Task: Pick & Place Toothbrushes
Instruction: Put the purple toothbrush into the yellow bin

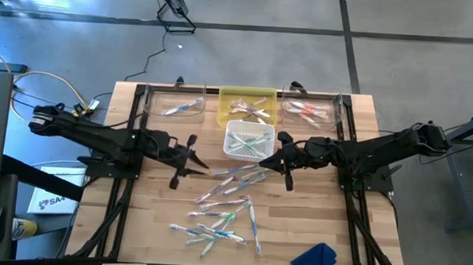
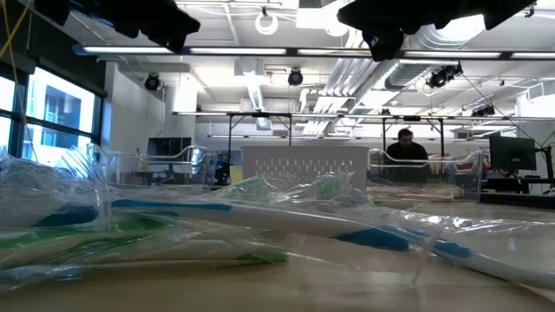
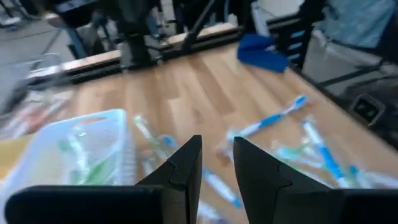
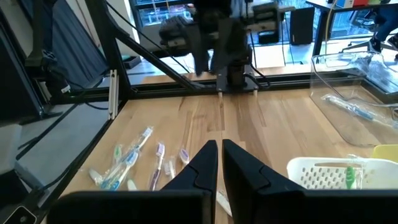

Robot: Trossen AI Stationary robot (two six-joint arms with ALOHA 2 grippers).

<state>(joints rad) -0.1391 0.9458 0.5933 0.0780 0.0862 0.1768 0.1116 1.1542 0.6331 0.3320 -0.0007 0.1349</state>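
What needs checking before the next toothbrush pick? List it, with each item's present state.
1. Left gripper empty: ok; its fingers stand apart with nothing between.
2. Right gripper empty: ok, shut on nothing.
3. Right gripper opened for a grasp: not ok.
4. Loose toothbrushes on the table between the arms: ok.
5. White basket has room: ok, only a few inside.
6. Blue cloth away from the pile: ok.

Low view cuts both arms off at the top edge, grippers partly showing. Wrapped toothbrushes (image 2: 260, 221) up close are a blur, colours still readable. Left wrist view smears the white basket (image 3: 74, 146) and the table edge. A person (image 2: 406, 146) sits half hidden behind a bin.
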